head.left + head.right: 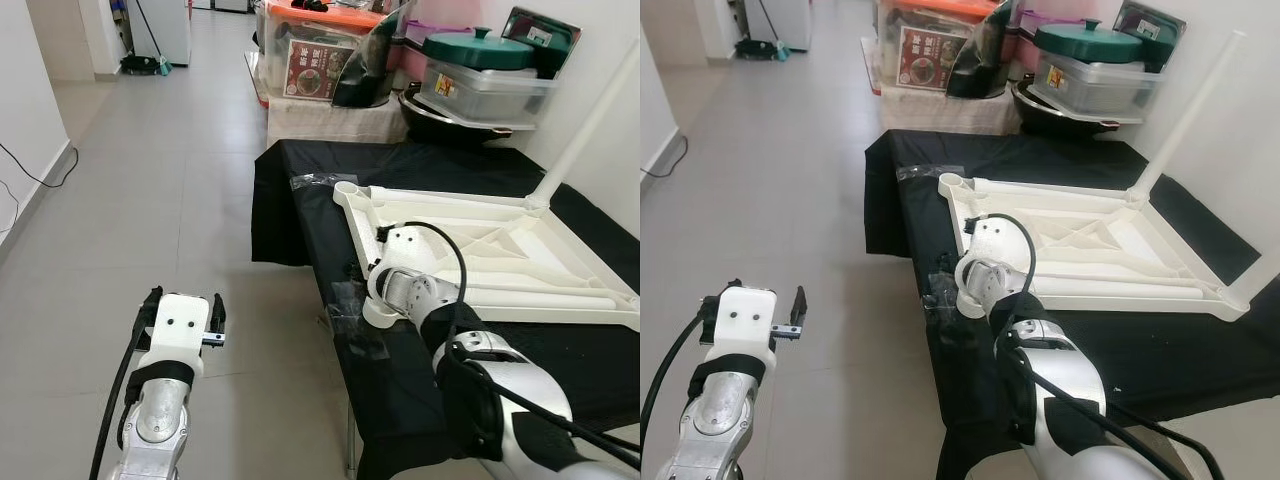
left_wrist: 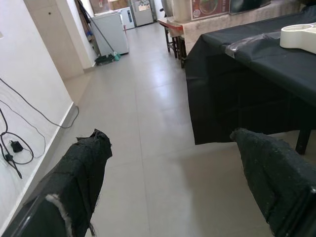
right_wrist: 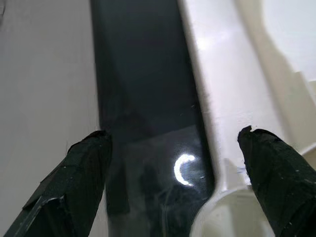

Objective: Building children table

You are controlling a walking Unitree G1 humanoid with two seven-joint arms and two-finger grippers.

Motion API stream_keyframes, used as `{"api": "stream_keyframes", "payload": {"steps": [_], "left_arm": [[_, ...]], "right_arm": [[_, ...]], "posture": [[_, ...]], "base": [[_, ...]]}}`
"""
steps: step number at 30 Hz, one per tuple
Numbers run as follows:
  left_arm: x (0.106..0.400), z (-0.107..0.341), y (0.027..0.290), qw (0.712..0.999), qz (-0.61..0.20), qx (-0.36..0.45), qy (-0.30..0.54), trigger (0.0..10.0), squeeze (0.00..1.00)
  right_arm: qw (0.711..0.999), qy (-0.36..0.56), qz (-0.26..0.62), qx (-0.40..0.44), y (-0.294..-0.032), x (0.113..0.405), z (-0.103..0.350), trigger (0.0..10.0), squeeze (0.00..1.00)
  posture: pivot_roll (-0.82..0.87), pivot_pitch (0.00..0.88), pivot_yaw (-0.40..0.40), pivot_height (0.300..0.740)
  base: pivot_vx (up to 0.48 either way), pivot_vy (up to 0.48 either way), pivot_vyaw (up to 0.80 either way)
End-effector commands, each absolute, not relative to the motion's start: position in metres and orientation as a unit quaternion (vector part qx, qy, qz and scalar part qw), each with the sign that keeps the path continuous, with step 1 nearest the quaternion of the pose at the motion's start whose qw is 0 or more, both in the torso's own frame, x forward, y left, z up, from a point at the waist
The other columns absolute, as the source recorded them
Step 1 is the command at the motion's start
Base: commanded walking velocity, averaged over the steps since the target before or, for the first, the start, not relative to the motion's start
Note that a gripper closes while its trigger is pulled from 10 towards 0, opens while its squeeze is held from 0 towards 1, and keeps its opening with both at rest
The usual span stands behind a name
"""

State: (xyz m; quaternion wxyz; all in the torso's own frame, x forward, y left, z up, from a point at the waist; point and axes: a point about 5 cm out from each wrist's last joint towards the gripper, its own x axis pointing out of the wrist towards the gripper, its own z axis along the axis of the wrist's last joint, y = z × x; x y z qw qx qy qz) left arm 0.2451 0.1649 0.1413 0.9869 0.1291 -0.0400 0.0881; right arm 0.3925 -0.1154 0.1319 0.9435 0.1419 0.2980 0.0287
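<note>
Nearest, the left gripper [image 1: 183,312] is held out over the tiled floor [image 1: 150,180], well apart from the desk; its jaws are seen spread w/ nothing between them, so that arm is judged idle

Next, the right gripper [image 3: 173,163] is poised at the near corner of the upturned white tabletop [image 1: 480,235], just above the round leg socket [image 1: 380,312] there. In the right wrist view the jaws are spread wide, one finger over the black cloth [image 1: 420,400] at the desk's edge, the other over the white rim; nothing is pinched

Further on, the tabletop lies underside up on the cloth-covered desk, ribs showing. A loose white leg [image 1: 540,292] lies along its near side inside the frame. Another empty socket [image 1: 345,188] is seen at the far left corner, and two legs are already stood upright in the far and near right corners

Step judged: leg fitting, approx half done. Next move would call for the loose leg to be pinched, tipped upright and pressed into an empty socket – alignment w/ the socket matters

Beyond, boxes and a green-lidded pot [image 1: 478,50] are stacked on a bench
</note>
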Motion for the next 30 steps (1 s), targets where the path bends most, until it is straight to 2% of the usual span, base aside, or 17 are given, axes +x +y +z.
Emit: {"api": "stream_keyframes", "payload": {"steps": [1,8,15,16,17,18,19,30], "left_arm": [[0.245,0.137,0.161,0.987,0.080,0.134,-0.030,10.0,0.00],[0.244,0.135,0.159,0.988,0.076,0.132,-0.025,10.0,0.00],[0.242,0.133,0.158,0.988,0.074,0.131,-0.022,10.0,0.00],[0.242,0.132,0.158,0.988,0.074,0.130,-0.021,10.0,0.00],[0.242,0.132,0.157,0.989,0.075,0.130,-0.020,10.0,0.00],[0.242,0.132,0.157,0.989,0.075,0.130,-0.020,10.0,0.00],[0.242,0.132,0.157,0.989,0.075,0.129,-0.019,10.0,0.00],[0.241,0.130,0.155,0.989,0.072,0.127,-0.015,10.0,0.00]], "right_arm": [[0.933,0.338,0.057,0.110,-0.110,0.385,0.118,10.0,0.00],[0.918,0.380,0.097,0.061,-0.100,0.373,0.098,10.0,0.00],[0.905,0.406,0.106,0.072,-0.100,0.366,0.089,10.0,0.00],[0.902,0.410,0.109,0.078,-0.102,0.366,0.088,9.7,0.00],[0.900,0.412,0.111,0.082,-0.104,0.365,0.088,7.7,0.00],[0.900,0.412,0.111,0.082,-0.104,0.365,0.088,7.7,0.00],[0.900,0.413,0.113,0.086,-0.106,0.365,0.088,0.0,0.00],[0.898,0.413,0.130,0.072,-0.122,0.365,0.087,0.0,0.00]], "posture": [[0.13,0.000,-0.176,0.740],[0.13,0.000,-0.184,0.740],[0.14,0.000,-0.193,0.740],[0.13,0.000,-0.193,0.740],[0.13,0.000,-0.193,0.740],[0.13,0.000,-0.193,0.740],[0.13,0.000,-0.193,0.740],[0.12,0.000,-0.194,0.740]], "base": [[0.000,0.000,0.00],[0.000,0.000,0.00],[0.000,0.000,0.00],[0.000,0.000,0.00],[0.000,0.000,0.00],[0.000,0.000,0.00],[0.000,0.000,0.00],[0.000,0.000,0.00]]}}
